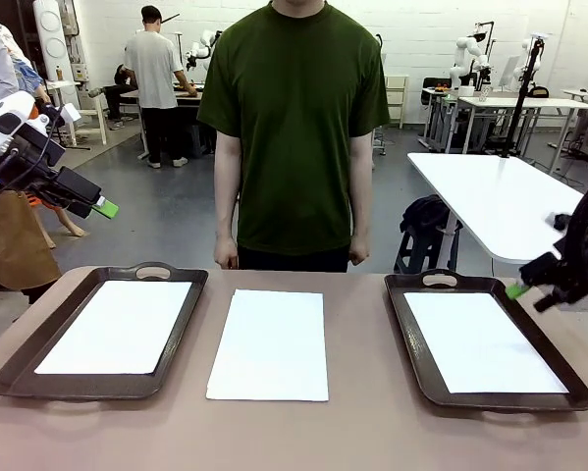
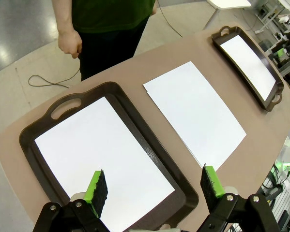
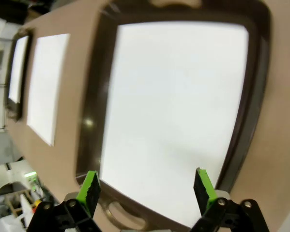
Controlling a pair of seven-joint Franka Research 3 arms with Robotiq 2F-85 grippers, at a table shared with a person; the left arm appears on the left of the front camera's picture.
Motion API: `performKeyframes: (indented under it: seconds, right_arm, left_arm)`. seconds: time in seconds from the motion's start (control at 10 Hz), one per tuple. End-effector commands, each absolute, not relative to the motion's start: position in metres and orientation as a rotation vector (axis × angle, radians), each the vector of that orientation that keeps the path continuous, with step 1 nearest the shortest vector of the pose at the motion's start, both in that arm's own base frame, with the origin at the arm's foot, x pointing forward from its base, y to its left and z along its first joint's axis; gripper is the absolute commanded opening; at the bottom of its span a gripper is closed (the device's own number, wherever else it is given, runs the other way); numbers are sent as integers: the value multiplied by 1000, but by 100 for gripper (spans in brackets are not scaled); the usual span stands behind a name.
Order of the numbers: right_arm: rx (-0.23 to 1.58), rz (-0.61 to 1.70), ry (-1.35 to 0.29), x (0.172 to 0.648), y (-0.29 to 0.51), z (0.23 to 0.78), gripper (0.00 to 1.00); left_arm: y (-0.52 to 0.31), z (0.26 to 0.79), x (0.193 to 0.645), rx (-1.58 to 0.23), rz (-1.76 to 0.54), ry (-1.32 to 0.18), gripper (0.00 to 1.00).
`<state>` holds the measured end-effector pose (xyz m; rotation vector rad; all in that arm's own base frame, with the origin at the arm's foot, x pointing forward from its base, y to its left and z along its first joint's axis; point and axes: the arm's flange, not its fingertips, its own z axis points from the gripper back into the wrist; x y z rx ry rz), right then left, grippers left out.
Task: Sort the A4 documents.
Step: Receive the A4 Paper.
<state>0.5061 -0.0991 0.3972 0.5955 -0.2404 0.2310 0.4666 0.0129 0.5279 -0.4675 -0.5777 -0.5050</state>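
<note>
Both pairs of green-padded fingers stand wide apart and empty. The left gripper (image 2: 154, 187) hovers over the left dark brown handled tray (image 2: 152, 145), the right gripper (image 3: 147, 187) over the right dark brown handled tray (image 3: 253, 96). Each tray holds a thin white A4 paper sheet (image 2: 101, 150). A middle sheet (image 1: 270, 343), possibly a small stack, lies on the tan tabletop (image 1: 362, 427) between them. Paper is light, limp and slippery, so pinch a free edge.

Grey floor (image 1: 166, 216), white tables (image 1: 490, 201), perhaps painted-brick back wall (image 1: 421, 39).
</note>
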Motion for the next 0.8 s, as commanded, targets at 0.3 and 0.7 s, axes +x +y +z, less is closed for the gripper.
performKeyframes:
  seconds: [0.3,0.7]
  right_arm:
    - [863,697,-498,460,-89,500,100]
    - [851,922,-483,462,-45,531,100]
  left_arm:
    - [13,529,467,-456,-505,-585,100]
    - [13,529,467,-456,-505,-585,100]
